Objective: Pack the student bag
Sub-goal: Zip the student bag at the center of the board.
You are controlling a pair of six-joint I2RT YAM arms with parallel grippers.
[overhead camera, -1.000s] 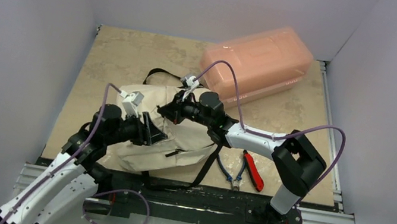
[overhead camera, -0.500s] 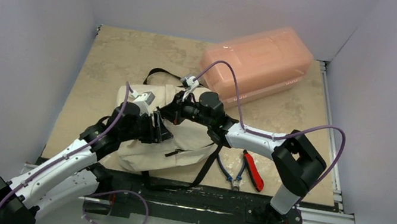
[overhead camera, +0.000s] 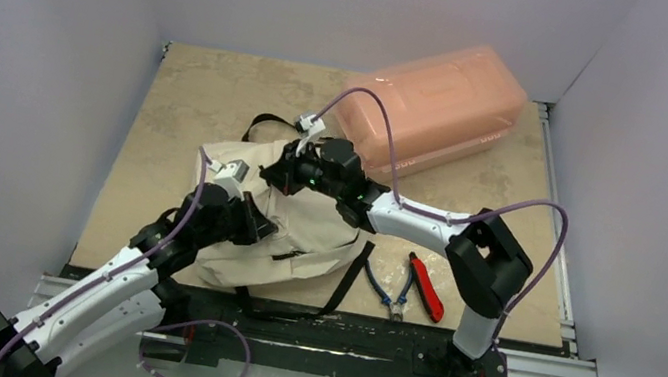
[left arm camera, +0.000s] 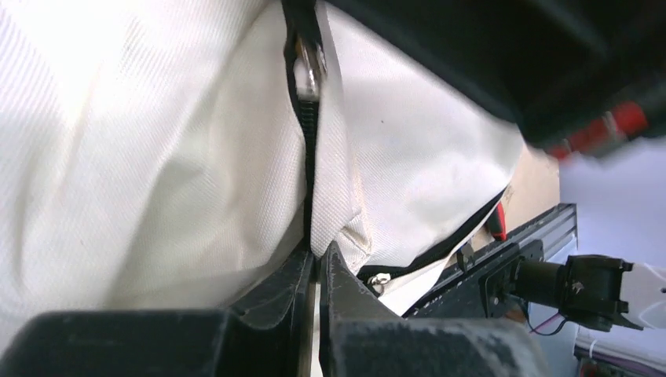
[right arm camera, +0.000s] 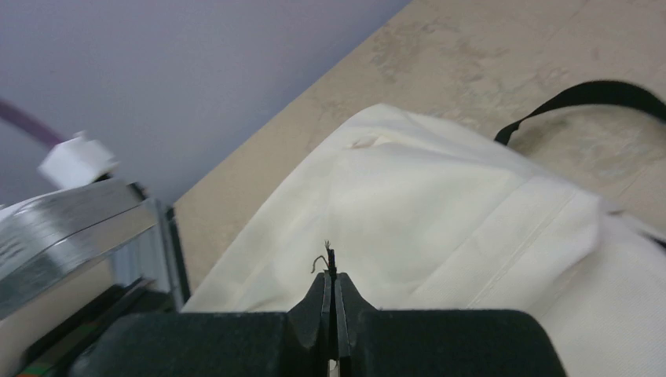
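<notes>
- Left pincer (left arm camera: pixel 316 263) shut on bag (left arm camera: pixel 157 157) fabric beside the zip (left arm camera: pixel 308 141); zip runs straight away from my tips.
- Right pincer (right arm camera: pixel 331 283) shut, pinching a black thread (right arm camera: pixel 326 258).

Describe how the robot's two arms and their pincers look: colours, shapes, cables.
The left arm and right arm share one look: white link shells, black joint housings, and a purple cable looping alongside. A small white block sits near each wrist. The left pincer and right pincer are black and two-fingered.
</notes>
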